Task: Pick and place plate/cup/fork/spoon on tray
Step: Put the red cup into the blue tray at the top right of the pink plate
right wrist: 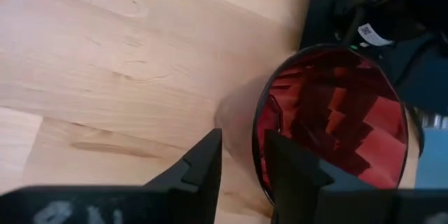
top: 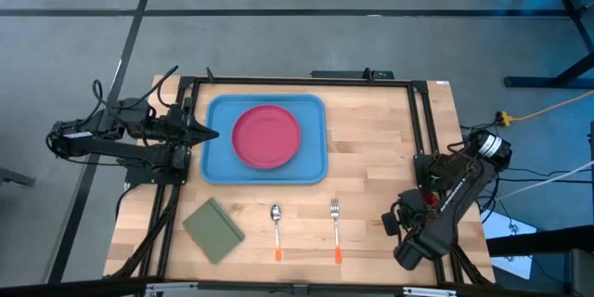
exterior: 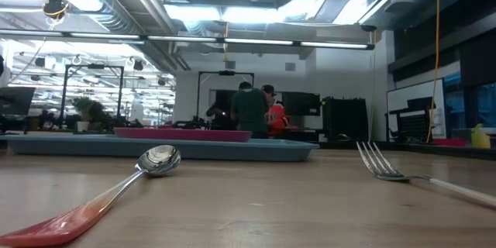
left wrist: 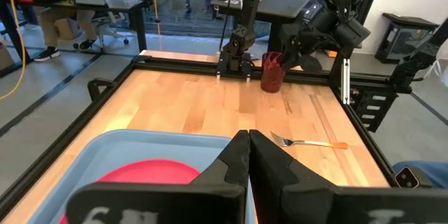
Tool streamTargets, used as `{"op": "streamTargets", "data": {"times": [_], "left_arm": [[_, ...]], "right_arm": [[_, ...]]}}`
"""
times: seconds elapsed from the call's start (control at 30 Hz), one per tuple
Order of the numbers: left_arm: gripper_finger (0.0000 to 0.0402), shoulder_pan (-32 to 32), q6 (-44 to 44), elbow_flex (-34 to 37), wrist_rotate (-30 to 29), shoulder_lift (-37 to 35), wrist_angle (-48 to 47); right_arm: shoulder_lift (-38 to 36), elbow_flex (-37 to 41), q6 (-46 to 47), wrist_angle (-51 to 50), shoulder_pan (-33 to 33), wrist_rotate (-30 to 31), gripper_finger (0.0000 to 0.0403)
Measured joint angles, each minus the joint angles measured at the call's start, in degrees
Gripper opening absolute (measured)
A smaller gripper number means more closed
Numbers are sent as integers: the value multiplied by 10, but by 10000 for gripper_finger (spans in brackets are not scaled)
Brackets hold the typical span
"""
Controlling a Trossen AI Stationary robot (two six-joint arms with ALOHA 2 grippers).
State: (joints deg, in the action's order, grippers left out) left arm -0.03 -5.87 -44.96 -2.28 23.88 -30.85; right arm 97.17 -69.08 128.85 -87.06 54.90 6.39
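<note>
Pink-red plate on unlabelled light-blue tray, no legible writing

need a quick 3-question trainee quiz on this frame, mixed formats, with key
1. True or false: the round pink-red plastic plate lies in the light-blue rectangular plastic tray.
2. Which lies nearer the flat olive-green pad? A: the orange-handled metal spoon. B: the orange-handled metal fork.
3. Fill in: the small dark red translucent tumbler stands off the tray, at the ___ arm's end effector.
Key: 1 true; 2 A; 3 right.
</note>
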Motion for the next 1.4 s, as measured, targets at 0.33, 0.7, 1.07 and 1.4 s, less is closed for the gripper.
{"op": "streamTargets", "data": {"times": [0.33,0.7,1.07,1.4], "left_arm": [[0,0,0,0,0,0,0],[0,0,0,0,0,0,0],[0,0,0,0,0,0,0],[0,0,0,0,0,0,0]], "right_arm": [[0,0,-42,-15,-19,11,16],[-13,-37,-140,-29,-37,243,8],[-14,-84,-434,1,-207,382,8],[-14,-84,-894,212,-423,335,8]]}}
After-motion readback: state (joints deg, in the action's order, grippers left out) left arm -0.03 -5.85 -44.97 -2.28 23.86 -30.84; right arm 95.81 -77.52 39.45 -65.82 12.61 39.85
